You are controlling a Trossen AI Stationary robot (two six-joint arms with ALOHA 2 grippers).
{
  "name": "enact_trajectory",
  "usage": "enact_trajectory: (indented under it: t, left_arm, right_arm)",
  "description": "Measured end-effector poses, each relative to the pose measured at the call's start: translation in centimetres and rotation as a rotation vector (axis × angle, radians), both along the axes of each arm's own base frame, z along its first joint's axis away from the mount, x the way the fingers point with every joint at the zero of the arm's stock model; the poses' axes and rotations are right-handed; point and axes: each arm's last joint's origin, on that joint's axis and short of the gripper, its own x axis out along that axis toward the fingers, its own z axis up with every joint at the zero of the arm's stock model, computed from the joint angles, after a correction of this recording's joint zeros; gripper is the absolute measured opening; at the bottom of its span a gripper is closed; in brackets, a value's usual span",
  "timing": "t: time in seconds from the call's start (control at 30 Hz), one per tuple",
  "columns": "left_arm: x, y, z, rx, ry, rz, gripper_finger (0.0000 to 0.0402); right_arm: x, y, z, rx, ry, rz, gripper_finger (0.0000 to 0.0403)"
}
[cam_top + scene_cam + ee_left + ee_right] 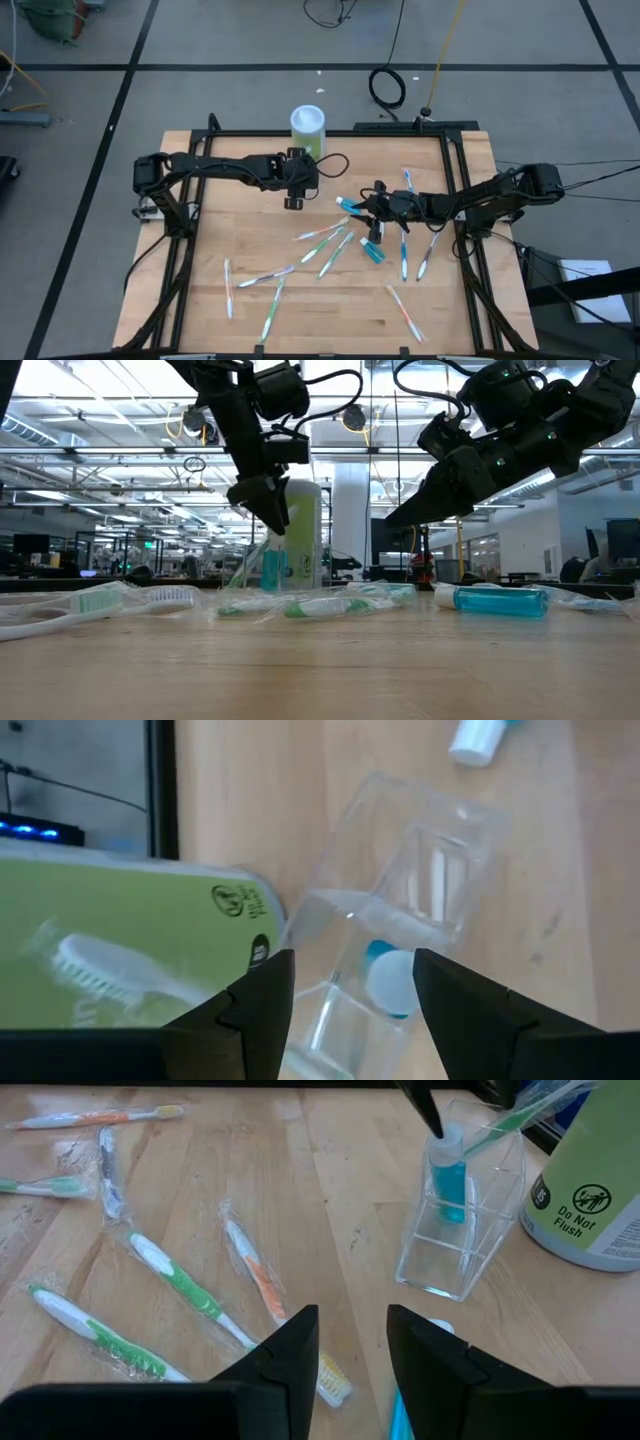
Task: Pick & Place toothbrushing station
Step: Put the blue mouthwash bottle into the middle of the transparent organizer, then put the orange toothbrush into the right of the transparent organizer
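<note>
Near the upper middle of the high view, the green canister (308, 127) stands at the table's far edge, and just beside it sits the clear toothbrushing station (462, 1210), already holding a blue tube and a green brush. The left gripper (293, 197) hovers over the station with jaws partly open; the right gripper (366, 207) waits mid-frame, half-open and empty. To grip well, I'd say the left should descend squarely astride the clear walls, avoiding the canister.

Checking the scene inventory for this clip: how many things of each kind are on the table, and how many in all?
Loose toothbrushes: 10
Toothbrush in the holder: 1
Blue tubes: 3, one of them standing in the holder
Clear holder: 1
Green canister: 1
Total: 16
</note>
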Motion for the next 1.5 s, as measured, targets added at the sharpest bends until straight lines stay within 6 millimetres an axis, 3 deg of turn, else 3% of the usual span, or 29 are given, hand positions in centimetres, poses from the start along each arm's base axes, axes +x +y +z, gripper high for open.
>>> enact_trajectory:
  t: [0.57,0.9,1.03,1.13,1.3,1.5]
  left_arm:
    - [-1.0,3.1,0.1,0.096,0.042,0.092,0.0211]
    - [-0.8,1.9,0.7,0.115,0.046,0.016,0.0211]
    - [-1.4,0.7,2.8,0.118,-0.024,0.011,0.0211]
    - [-2.6,-0.2,5.4,0.123,-0.113,0.02,0.0211]
    - [-5.9,-1.2,9.9,0.083,-0.293,0.1,0.0211]
    - [-10.2,-1.7,12.0,-0.115,-0.404,0.273,0.0211]
  right_arm:
    - [0.0,0.0,0.0,-0.008,0.001,0.003,0.0116]
    - [0.0,0.0,0.0,-0.025,0.0,0.008,0.0116]
    - [0.1,-0.1,0.3,-0.01,-0.03,0.0,0.0117]
    - [0.1,0.0,0.3,-0.004,-0.029,0.0,0.0127]
    - [0.1,0.0,0.2,0.012,-0.027,0.02,0.0163]
    - [0.2,0.3,0.3,0.064,-0.034,0.009,0.0195]
